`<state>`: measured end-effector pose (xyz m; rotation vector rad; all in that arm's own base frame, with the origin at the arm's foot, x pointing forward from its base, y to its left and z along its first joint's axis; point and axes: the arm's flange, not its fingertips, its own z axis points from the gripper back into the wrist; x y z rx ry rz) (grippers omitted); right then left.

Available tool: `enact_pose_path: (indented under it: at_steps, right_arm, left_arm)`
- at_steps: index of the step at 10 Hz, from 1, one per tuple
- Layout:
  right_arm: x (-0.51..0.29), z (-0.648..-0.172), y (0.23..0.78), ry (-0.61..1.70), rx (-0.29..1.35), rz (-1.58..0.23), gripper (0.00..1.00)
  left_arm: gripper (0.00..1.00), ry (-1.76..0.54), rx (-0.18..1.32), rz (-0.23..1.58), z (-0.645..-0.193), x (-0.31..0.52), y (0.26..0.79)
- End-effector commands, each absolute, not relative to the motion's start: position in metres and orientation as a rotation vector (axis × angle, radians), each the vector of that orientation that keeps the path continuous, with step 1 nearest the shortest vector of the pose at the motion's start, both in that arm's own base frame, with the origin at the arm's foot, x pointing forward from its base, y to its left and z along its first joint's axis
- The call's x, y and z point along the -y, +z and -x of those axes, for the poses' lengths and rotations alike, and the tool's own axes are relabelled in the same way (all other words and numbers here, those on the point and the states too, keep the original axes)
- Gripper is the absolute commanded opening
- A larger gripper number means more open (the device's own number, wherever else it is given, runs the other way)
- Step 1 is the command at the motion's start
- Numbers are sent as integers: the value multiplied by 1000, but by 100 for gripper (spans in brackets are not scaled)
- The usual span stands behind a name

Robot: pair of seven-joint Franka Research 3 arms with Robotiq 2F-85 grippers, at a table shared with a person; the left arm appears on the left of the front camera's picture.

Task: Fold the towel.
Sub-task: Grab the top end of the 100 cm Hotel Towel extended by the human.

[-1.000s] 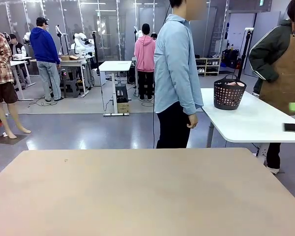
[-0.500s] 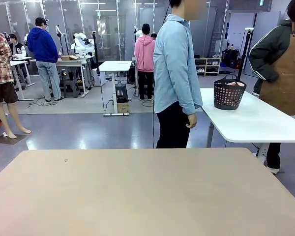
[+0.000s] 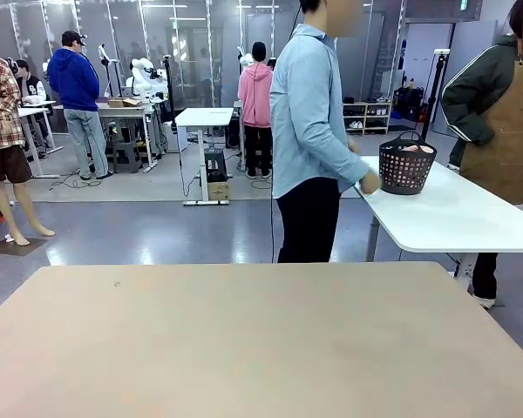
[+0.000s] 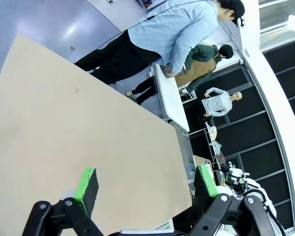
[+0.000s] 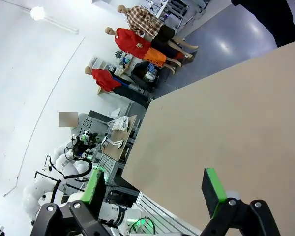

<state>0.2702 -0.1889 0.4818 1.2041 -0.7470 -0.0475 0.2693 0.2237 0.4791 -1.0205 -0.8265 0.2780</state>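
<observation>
— Where is the towel?

— Not on my desk (image 3: pixel 261 348). A bit of salmon pink shows over the rim of the dark basket (image 3: pixel 407 167) at two o'clock, on the white side desk (image 3: pixel 453 218). I take that for the towel (image 3: pixel 416 149), though it is too small to be sure. The person (image 3: pixel 312 131) at twelve o'clock has a hand (image 3: pixel 369 182) just beside the basket.

— And your end effectors?

— The left end effector (image 4: pixel 147 186) and the right end effector (image 5: pixel 154 191) both hang above the desk, jaws wide, holding nothing.

— How will it handle?

— Soft, light and floppy, I judge. Cloth grips the pads well but sags. I would pinch two corners of one hem, one per side, and lift them together.

— Room?

— The whole top lies open. I would mind the near edge at six o'clock and the far edge toward the person.
</observation>
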Motion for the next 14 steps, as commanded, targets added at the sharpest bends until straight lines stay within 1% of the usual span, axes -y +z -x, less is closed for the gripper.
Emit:
enact_pose_path:
  at_steps: [1,14]
  right_arm:
    - [188,-274,484,-36,761,-1211,100]
    - [188,-274,484,-36,761,-1211,100]
  left_arm:
    - [100,275,837,1041,-271,-225,481]
    - [100,275,837,1041,-271,-225,481]
